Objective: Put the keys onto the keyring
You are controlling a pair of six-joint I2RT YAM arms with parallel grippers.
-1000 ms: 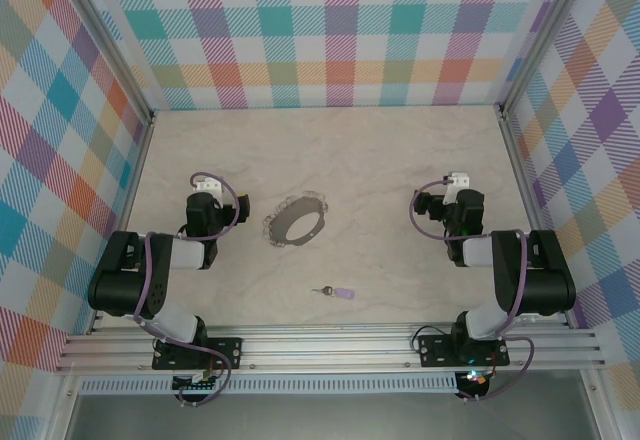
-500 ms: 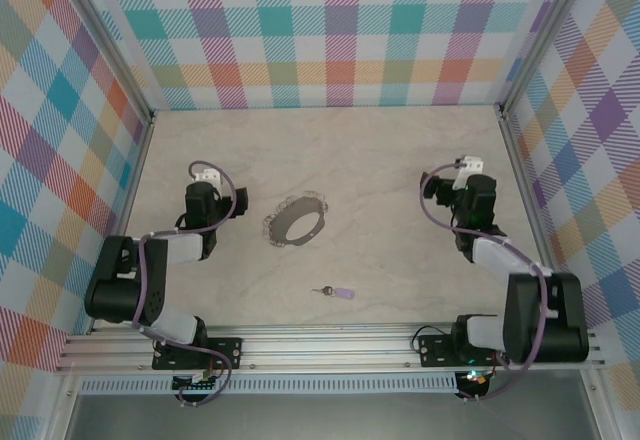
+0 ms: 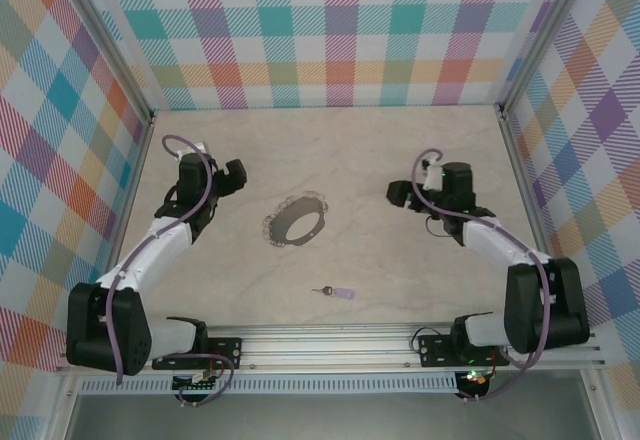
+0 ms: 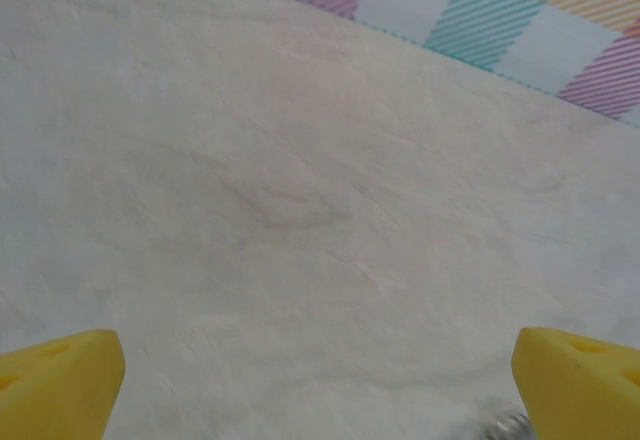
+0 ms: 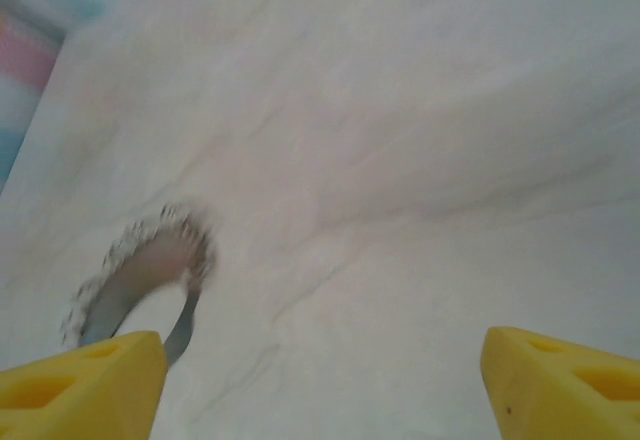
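Observation:
The keyring [image 3: 296, 219], a silvery hoop rimmed with small wire loops, lies flat on the table left of centre; its edge shows blurred in the right wrist view [image 5: 150, 280]. The small dark key with its lilac tag [image 3: 334, 291] lies nearer the front, apart from the ring. My left gripper [image 3: 234, 173] hangs to the upper left of the ring, open, its yellow fingertips [image 4: 60, 385] wide apart over bare table. Right of the ring, my right gripper [image 3: 396, 194] is open too, its yellow fingertips [image 5: 560, 385] spread with nothing between them.
The pale marbled table [image 3: 380, 150] is fenced by checked walls on three sides. A metal rail [image 3: 330, 345] with the arm bases runs along the near edge.
Both arms have stretched out from their folded poses. The left gripper has swung up and away from the front; the right gripper has moved left toward the ring. Ring and key lie still.

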